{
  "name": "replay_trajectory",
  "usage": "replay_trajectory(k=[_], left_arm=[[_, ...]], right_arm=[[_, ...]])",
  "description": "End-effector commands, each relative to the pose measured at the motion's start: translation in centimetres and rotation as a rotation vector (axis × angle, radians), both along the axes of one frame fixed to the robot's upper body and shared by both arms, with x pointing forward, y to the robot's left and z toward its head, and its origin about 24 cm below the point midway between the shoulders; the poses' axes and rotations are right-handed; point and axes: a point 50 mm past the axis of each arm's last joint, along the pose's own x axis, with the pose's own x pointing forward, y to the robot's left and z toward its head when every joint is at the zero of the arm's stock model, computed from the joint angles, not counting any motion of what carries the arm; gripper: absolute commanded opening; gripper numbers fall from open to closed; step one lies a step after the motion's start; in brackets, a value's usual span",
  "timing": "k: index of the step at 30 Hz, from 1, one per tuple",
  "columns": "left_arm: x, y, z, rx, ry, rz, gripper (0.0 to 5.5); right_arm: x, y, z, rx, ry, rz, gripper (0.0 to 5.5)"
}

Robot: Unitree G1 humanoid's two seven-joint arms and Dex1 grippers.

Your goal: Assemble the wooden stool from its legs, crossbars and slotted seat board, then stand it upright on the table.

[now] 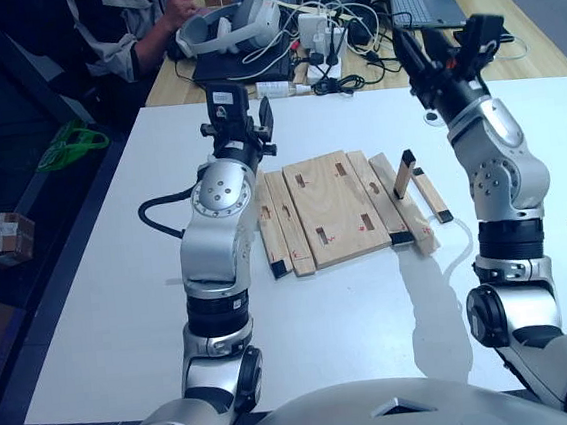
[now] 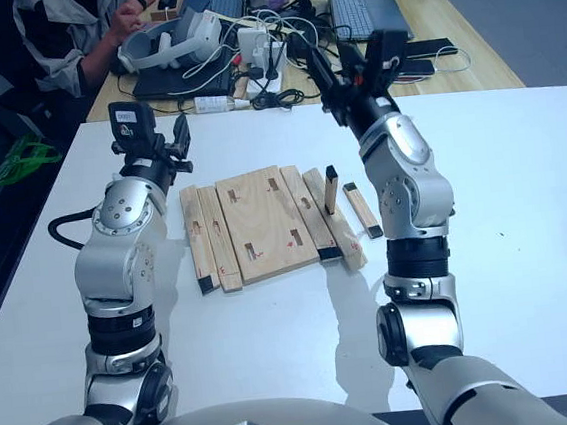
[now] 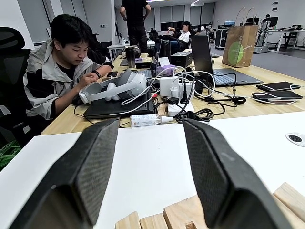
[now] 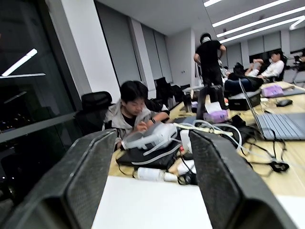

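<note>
The slotted seat board (image 1: 331, 208) lies flat in the middle of the white desk (image 1: 100, 290), slots facing up. Long wooden strips lie alongside it, some on its left (image 1: 283, 228) and some on its right (image 1: 388, 200). A short dark-tipped piece (image 1: 407, 173) stands upright among the right-hand strips, and another short piece (image 1: 430, 196) lies flat just beside them. The left pincer (image 3: 151, 125) hangs over the desk behind the left strips, fingers spread and empty. The right pincer (image 4: 153, 136) is raised beyond the wood, also spread and empty.

Left tool (image 3: 150, 143), right tool (image 4: 153, 145) held high, both spread wide.
</note>
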Motion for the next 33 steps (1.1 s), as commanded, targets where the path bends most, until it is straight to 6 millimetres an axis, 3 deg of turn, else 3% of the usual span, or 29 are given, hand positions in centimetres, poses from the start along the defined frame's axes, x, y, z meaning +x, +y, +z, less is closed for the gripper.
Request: replay_trajectory(k=[1,8,11,13,15,18,22,27,30,33], left_arm=[[0.1,0.1,0.5,0.009,-0.016,0.003,2.46],[0.0,0.5,0.6,0.016,-0.018,0.012,2.46],[0.1,0.4,0.6,0.015,-0.019,0.011,2.46],[0.1,0.3,0.7,0.014,-0.020,0.005,2.46],[0.2,0.3,0.7,0.015,-0.020,0.002,2.46],[0.3,0.4,0.8,0.018,-0.020,0.001,2.46],[0.4,0.3,0.9,0.015,-0.024,-0.001,2.46],[0.2,0.1,1.0,0.010,-0.033,0.000,2.46],[0.4,0.0,1.2,0.008,-0.038,-0.009,2.46],[0.3,0.3,1.2,0.008,-0.040,0.008,2.46]], right_arm=[[-0.5,0.8,2.7,0.026,-0.078,0.030,2.82],[-1.0,1.3,3.9,0.035,-0.110,0.047,2.82],[-0.6,1.3,-0.6,-0.006,0.026,0.036,2.82],[-0.7,0.7,-5.7,-0.071,0.191,0.003,2.82],[-1.2,-0.1,-9.4,-0.122,0.320,-0.041,2.82],[-1.5,-0.6,-11.6,-0.144,0.389,-0.076,2.82],[-0.7,0.3,-8.9,-0.064,0.281,-0.044,2.82],[-0.7,1.9,-1.3,0.078,0.055,0.096,2.82],[-0.9,-0.4,1.9,0.180,-0.016,0.035,2.82],[-0.5,-2.8,2.7,0.188,-0.018,-0.039,2.82]])
